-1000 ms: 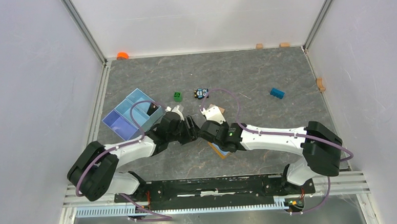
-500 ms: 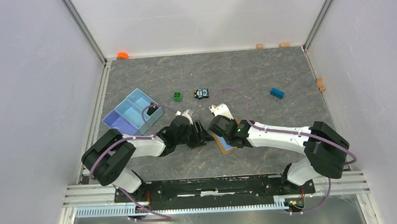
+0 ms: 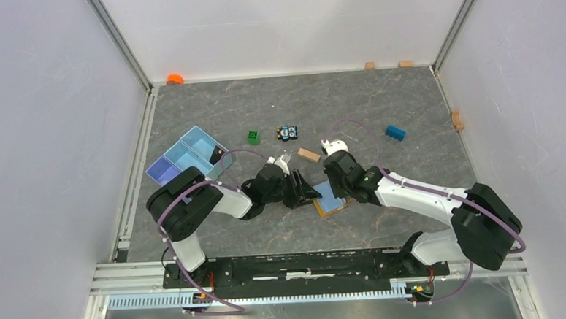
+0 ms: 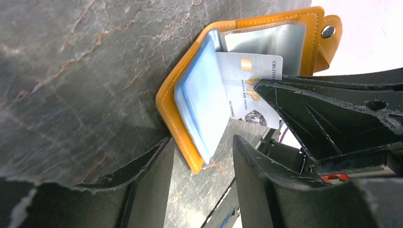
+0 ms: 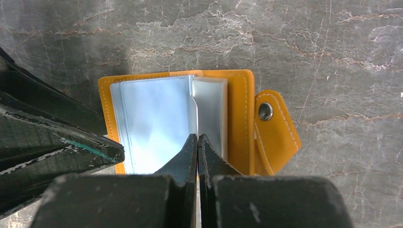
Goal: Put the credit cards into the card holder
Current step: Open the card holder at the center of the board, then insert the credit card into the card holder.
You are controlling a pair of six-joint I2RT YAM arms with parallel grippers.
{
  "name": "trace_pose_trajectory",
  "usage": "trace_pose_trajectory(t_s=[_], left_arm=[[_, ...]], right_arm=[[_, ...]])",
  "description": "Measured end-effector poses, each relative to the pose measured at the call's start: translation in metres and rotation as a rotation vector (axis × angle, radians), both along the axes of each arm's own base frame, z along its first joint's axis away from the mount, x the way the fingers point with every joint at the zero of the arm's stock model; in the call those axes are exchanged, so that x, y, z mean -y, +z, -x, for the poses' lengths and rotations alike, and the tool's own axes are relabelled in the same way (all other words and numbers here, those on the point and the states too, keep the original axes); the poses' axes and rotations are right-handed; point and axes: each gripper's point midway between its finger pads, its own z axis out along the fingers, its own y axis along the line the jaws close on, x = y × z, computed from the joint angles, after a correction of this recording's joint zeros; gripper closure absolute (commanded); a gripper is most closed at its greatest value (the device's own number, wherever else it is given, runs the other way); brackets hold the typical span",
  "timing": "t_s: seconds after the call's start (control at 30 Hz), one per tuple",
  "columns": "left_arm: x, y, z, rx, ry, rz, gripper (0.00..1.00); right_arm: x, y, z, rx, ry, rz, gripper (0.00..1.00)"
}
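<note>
The card holder (image 3: 331,201) lies open on the table, orange outside with pale blue pockets (image 5: 157,118) inside and a snap tab (image 5: 273,128) on its right. My right gripper (image 5: 197,137) is shut on a silver credit card (image 4: 244,85) marked VIP. The card stands on edge over the pockets, its lower edge in the fold between two leaves. In the right wrist view the card is edge-on and hidden between the fingers. My left gripper (image 4: 202,142) is open at the holder's left side, and the holder's orange corner (image 4: 197,164) lies between its jaws, apart from both.
A light blue divided tray (image 3: 185,164) sits at the left. A green block (image 3: 253,137), a small toy car (image 3: 287,133), a wooden block (image 3: 308,155) and a blue block (image 3: 394,132) lie behind the holder. An orange piece (image 3: 174,79) and small wooden blocks (image 3: 369,65) rest by the walls.
Both grippers have shifted right, the left one up to the holder's left side. The holder is now only partly covered from above. The left jaws have narrowed a little.
</note>
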Motion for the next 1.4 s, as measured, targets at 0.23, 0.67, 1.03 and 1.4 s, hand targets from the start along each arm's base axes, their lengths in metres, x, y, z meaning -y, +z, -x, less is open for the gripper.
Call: trace_pose_trajectory(t_s=[0.23,0.67,1.03,1.4], left_arm=[[0.010,-0.004,-0.005,-0.003,0.000,0.020,0.54],[0.016,-0.014,-0.010,-0.011,0.002,0.018,0.98],[0.006,-0.015,-0.014,0.003,-0.064,0.004,0.98],[-0.008,-0.016,-0.014,-0.002,-0.136,0.007,0.98]], right_arm=[[0.001,-0.002,-0.009,-0.013,-0.011,-0.119,1.00],[0.008,-0.004,-0.016,-0.010,-0.032,-0.257,1.00],[0.013,-0.014,-0.012,-0.057,-0.036,-0.430,1.00],[0.004,-0.020,-0.005,-0.082,-0.064,-0.580,1.00]])
